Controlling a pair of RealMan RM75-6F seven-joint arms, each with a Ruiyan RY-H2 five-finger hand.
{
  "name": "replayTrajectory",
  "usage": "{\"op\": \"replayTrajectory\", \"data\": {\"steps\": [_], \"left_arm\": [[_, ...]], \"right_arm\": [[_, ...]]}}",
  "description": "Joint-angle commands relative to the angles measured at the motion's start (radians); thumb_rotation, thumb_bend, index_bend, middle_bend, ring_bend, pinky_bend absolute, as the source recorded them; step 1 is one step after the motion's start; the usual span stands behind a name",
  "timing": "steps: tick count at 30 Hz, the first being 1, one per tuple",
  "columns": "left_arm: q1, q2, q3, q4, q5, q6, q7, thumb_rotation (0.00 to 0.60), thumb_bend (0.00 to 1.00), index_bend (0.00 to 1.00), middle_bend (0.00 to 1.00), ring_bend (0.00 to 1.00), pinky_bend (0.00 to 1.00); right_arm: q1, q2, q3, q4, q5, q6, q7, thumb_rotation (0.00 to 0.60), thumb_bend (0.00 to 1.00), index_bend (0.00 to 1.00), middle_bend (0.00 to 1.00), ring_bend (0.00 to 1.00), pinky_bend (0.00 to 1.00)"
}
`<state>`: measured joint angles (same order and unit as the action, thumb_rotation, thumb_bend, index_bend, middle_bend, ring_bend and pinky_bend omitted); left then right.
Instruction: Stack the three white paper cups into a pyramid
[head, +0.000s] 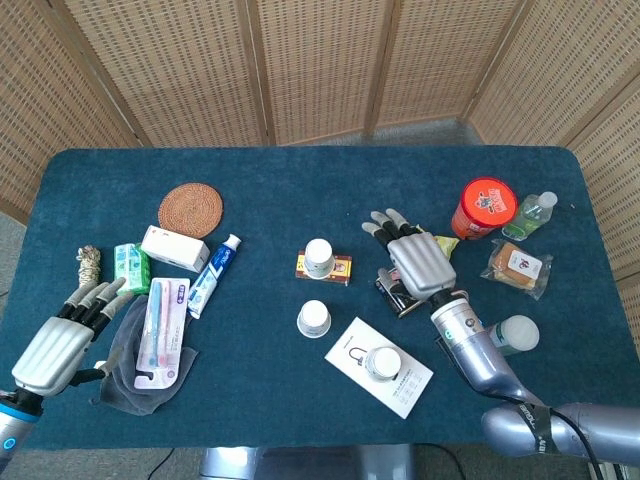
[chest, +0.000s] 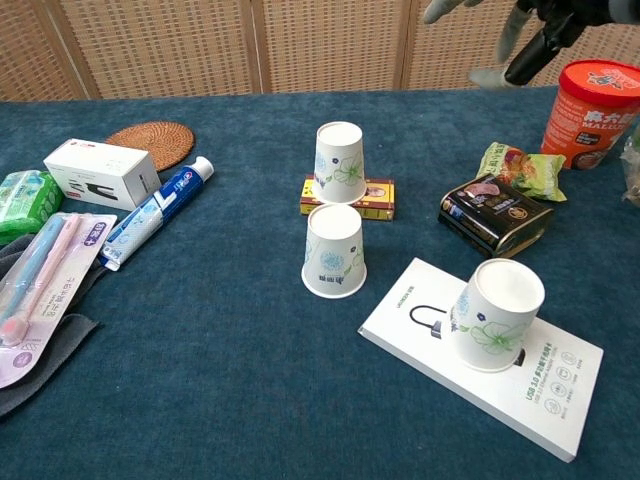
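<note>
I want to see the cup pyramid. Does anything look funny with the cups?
Yes. The three upside-down cups stand apart, not stacked: one on the yellow box, one on the cloth, one on the white package. Neither hand holds any.

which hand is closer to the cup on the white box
Right. The right hand hovers just up and right of the cup on the white box; the left hand is far off at the table's left edge.
</note>
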<state>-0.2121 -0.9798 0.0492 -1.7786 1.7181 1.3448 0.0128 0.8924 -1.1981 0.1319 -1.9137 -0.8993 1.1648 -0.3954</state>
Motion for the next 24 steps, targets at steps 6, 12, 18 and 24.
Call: {"op": "replayTrajectory", "data": {"steps": [6,12,18,24], "left_arm": [[-0.034,-0.031,0.007,0.030,0.043,-0.023,-0.007,0.485,0.50,0.00,0.00,0.00,0.00],[-0.090,-0.050,0.001,0.052,0.071,-0.071,-0.038,0.483,0.50,0.00,0.00,0.00,0.00],[-0.184,-0.070,-0.015,0.058,0.098,-0.160,-0.081,0.479,0.50,0.00,0.00,0.00,0.00],[-0.282,-0.116,-0.034,0.061,0.110,-0.246,-0.118,0.480,0.50,0.00,0.00,0.00,0.00]], "right_arm": [[-0.077,-0.002,0.011,0.037,-0.050,0.086,0.001,0.600,0.49,0.17,0.10,0.01,0.34],[-0.119,0.011,0.024,0.036,-0.055,0.131,-0.028,0.600,0.49,0.17,0.10,0.01,0.32],[-0.161,0.032,0.047,0.034,-0.048,0.179,-0.048,0.600,0.49,0.17,0.10,0.01,0.31],[-0.207,0.055,0.061,0.030,-0.065,0.203,-0.031,0.600,0.49,0.17,0.10,0.01,0.30]]}}
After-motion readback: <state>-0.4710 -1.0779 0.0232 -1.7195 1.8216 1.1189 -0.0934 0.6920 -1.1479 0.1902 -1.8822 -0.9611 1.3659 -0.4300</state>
